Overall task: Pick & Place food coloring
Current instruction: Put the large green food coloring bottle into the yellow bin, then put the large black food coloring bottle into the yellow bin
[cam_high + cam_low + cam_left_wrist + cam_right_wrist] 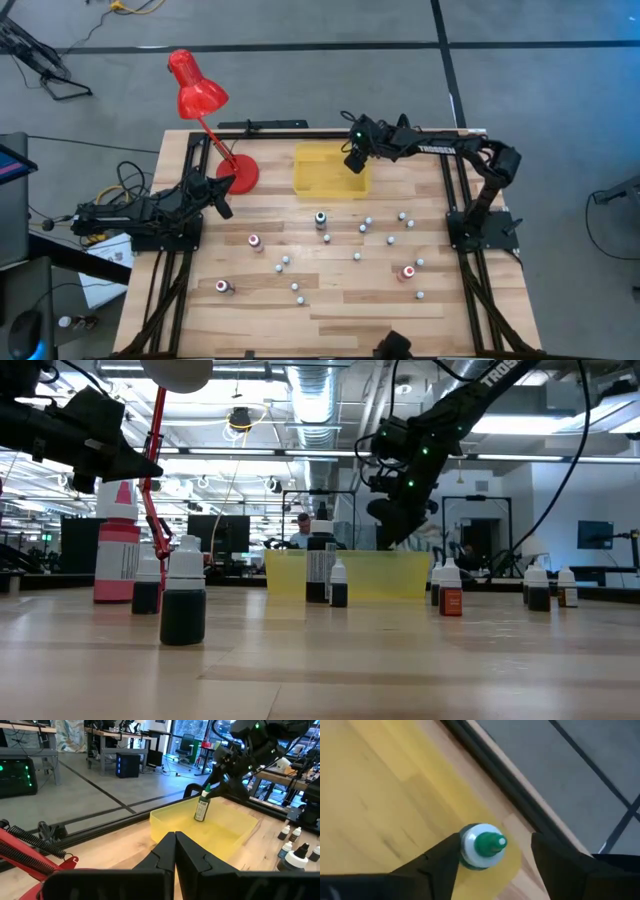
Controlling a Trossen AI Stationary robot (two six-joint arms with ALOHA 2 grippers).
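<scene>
A green food coloring bottle [201, 808] with a white collar and green tip stands a little tilted in the yellow tray [320, 185] near its far right corner. My right gripper [495, 845] hangs open just above it, one finger on each side of the bottle's cap [487, 845]. Several more small bottles, such as a dark one [320, 217] and red ones [254, 241] [407, 272], stand scattered on the wooden table. My left gripper [175, 842] is shut with nothing in it, level at the table's left side [222, 198]. My right gripper comes at the green bottle from above, slanting down. One finger [447, 852] stands right beside the white collar [469, 851] and the other finger is well apart from it. I cannot tell whether the near finger touches.
A red desk lamp [198, 92] stands with its base [241, 172] at the table's far left, close to my left gripper. Black frame rails run along the table's far edge [260, 125]. Bare wood lies along the near edge [330, 325].
</scene>
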